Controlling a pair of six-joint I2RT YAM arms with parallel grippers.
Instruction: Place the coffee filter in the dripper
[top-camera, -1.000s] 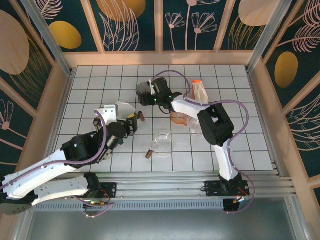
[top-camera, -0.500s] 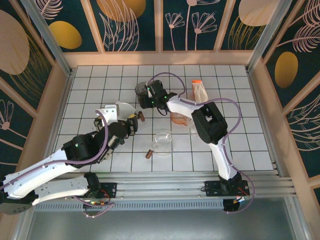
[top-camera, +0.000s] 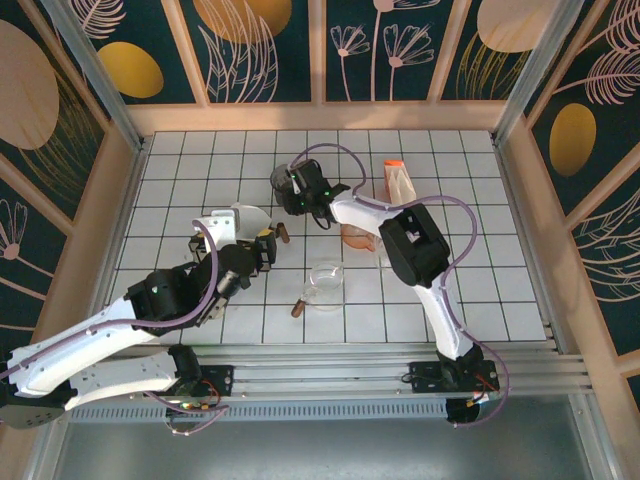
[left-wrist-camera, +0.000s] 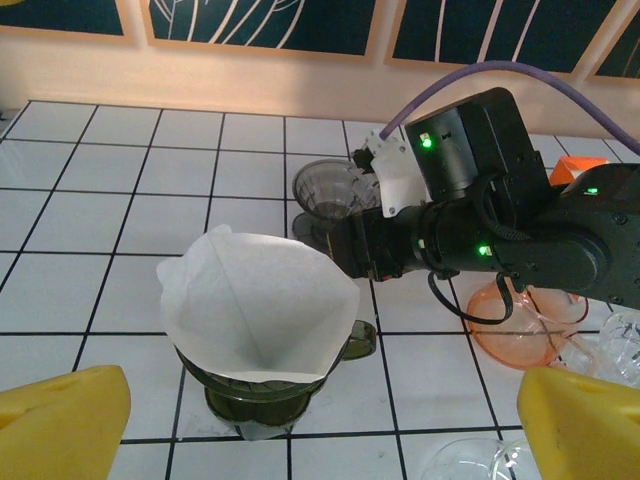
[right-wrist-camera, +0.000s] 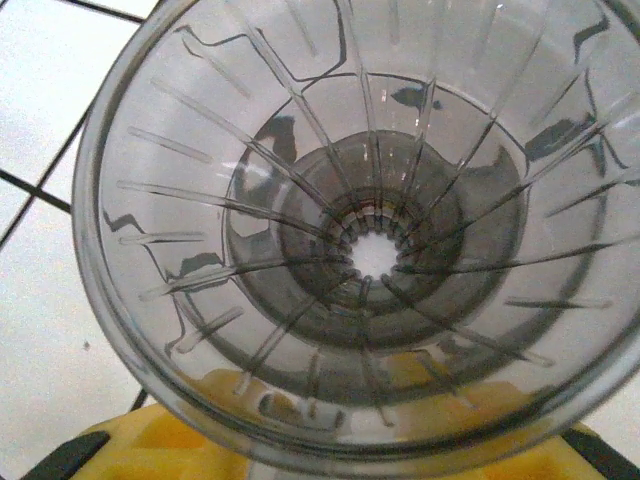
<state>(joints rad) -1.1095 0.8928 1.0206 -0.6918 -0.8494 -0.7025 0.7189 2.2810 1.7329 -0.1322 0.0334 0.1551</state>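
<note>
Left wrist view: the paper coffee filter (left-wrist-camera: 255, 300) sits in the green dripper (left-wrist-camera: 262, 392), and the left gripper (left-wrist-camera: 320, 420) jaws stand wide apart. At the smoked ribbed dripper (right-wrist-camera: 370, 250), the right gripper (top-camera: 285, 187) possibly grips; closure cannot be determined.

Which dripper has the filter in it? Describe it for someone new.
On the white tiled table, look left of centre, just ahead of the left gripper. A dark green dripper stands there with a white paper filter sitting in it. Behind it is a smoky grey dripper and to its right an orange dripper.
</note>
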